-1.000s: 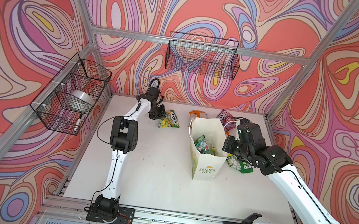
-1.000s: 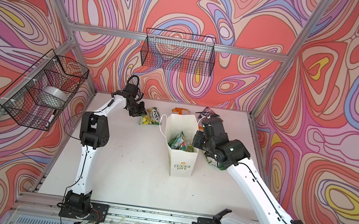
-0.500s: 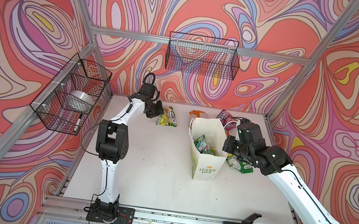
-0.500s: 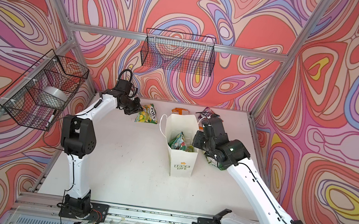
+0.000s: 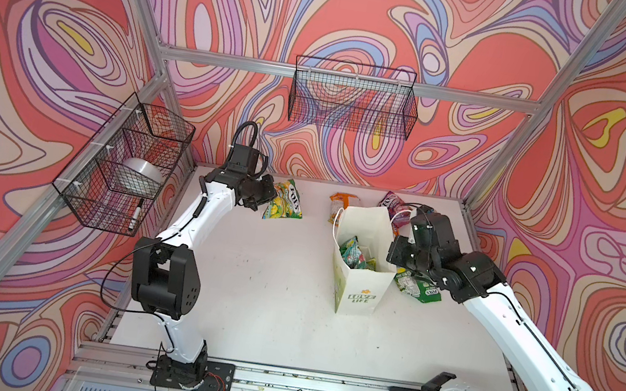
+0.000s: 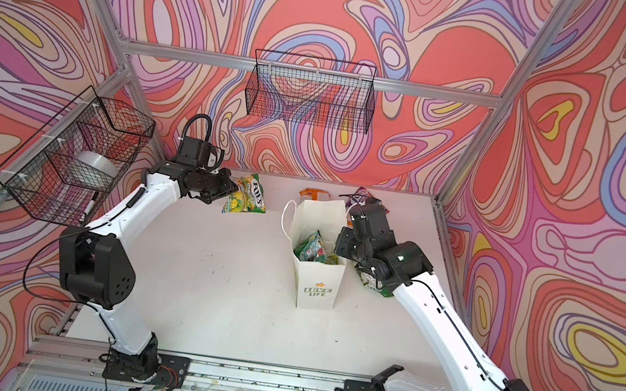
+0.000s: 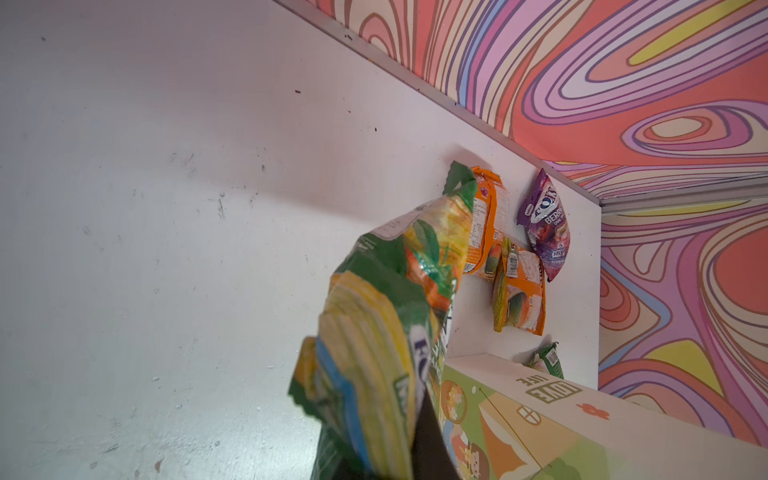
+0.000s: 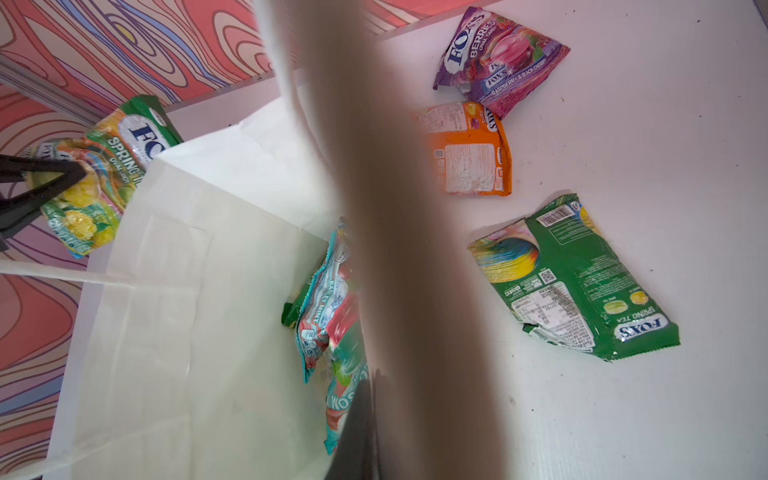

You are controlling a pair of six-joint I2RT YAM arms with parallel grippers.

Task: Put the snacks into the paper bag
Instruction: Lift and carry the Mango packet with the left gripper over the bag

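In both top views the left gripper (image 5: 265,198) is clamping, all but fully shut, on one edge of the yellow-green pouch (image 5: 287,201) at the far side of the worktop (image 5: 264,315), left of the paper bag (image 5: 357,295) and well apart from it. The bag is standing upright, right of centre, with several snacks already inside. The right gripper (image 6: 341,247) is pinching the bag's right wall at the rim, jaws closed on the paper. An orange pouch (image 5: 342,200) and a purple pouch (image 5: 391,202) are lying just beyond the bag, and a green pouch (image 5: 417,290) is lying just beside its right wall, under the right arm.

In the left wrist view the yellow-green pouch (image 7: 382,324) is hanging crumpled in front of the lens, seemingly clear of the worktop.

In the right wrist view the bag's cord handle is running as a blurred band through the middle, and a red-teal pouch (image 8: 328,307) is sitting inside the paper bag (image 8: 166,291).

To do the carry well (the pouch is floppy and dangling), the left arm should be lifting it above the rim, travelling right until its lower end is over the mouth, steering clear of the cord handle (image 5: 336,225), and letting go only once the pouch is inside, while the right gripper is steadying the bag
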